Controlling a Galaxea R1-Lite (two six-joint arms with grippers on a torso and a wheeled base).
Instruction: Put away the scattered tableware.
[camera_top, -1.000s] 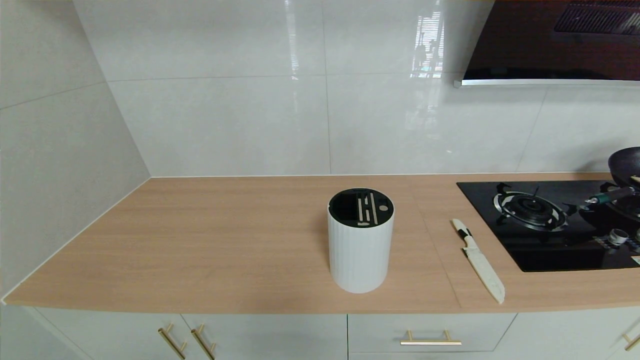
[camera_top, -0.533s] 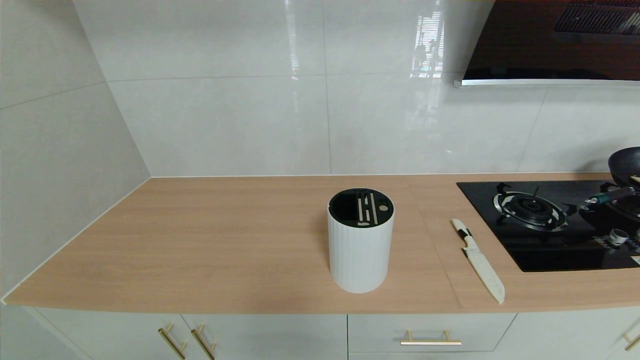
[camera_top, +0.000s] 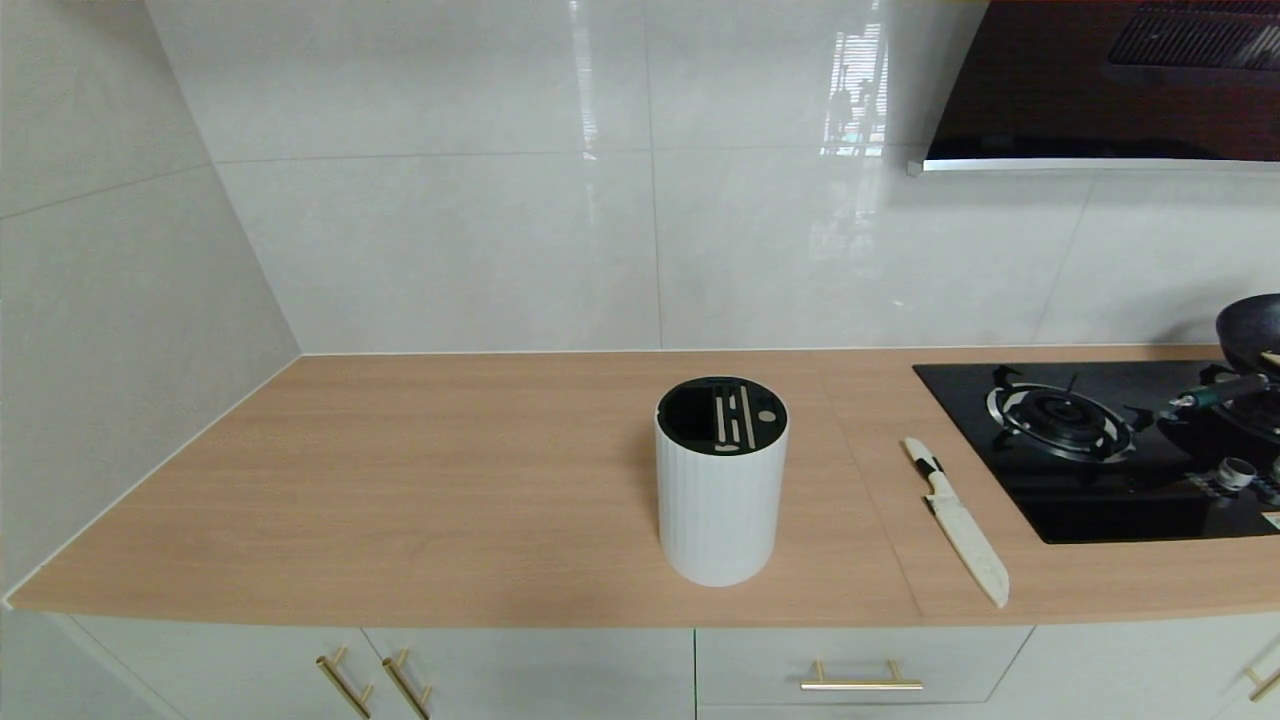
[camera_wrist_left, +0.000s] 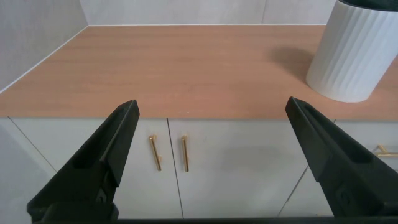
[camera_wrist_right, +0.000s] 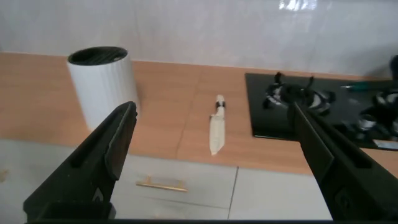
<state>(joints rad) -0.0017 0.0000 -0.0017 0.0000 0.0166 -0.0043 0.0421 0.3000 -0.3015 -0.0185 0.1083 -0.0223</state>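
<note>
White ribbed knife holder (camera_top: 720, 500) upright at centre frame on the wooden surface (camera_top: 400, 480), pale knife (camera_top: 955, 520) lying flat lower right of it, apart, beside the black hob (camera_top: 1090, 450) at the right edge, left gripper (camera_wrist_left: 210, 109) spread wide and empty, right gripper (camera_wrist_right: 212, 111) likewise spread, grasping nothing

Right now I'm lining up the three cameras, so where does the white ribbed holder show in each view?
Head view: the white holder stands mid-counter, with the knife between it and the stove.
Left wrist view: the white holder stands near the counter's front edge, partly cropped.
Right wrist view: the white holder stands apart from the knife.
Shared landmark: the wooden counter.
</note>
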